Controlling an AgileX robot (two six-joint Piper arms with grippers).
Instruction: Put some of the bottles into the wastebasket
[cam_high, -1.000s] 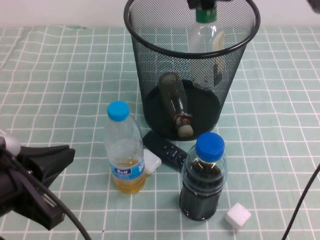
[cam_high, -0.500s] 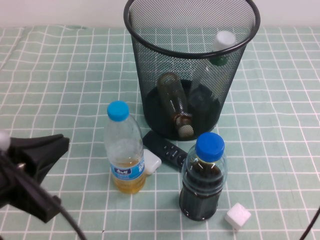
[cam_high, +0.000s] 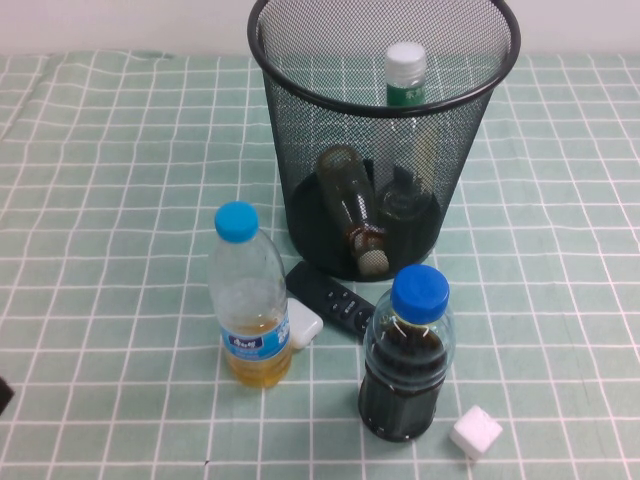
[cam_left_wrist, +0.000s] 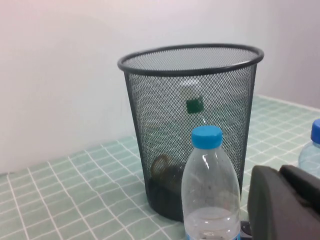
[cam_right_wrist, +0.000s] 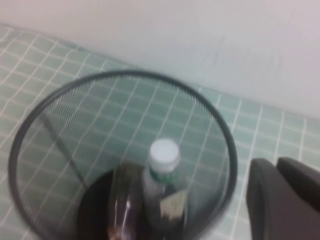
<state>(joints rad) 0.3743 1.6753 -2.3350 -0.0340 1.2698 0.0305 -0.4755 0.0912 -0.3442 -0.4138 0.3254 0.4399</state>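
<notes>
Left gripper: dark body low at the edge of its wrist view, on the near side of the wastebasket; the fingers are clenched on nothing.
Right gripper: above and just outside the wastebasket rim; fingers clenched on nothing.
Wastebasket: upright on the desk, in from its far edge.
Clear bottle: inside the wastebasket, upright, white cap near rim height.
Brownish bottle: inside the wastebasket, lying on the base, cap toward the near wall.
Yellow-liquid bottle: upright, in front of the wastebasket.
Dark-liquid bottle: upright, in front of the wastebasket.
Black remote: lying just before the wastebasket base, between these two bottles.
</notes>
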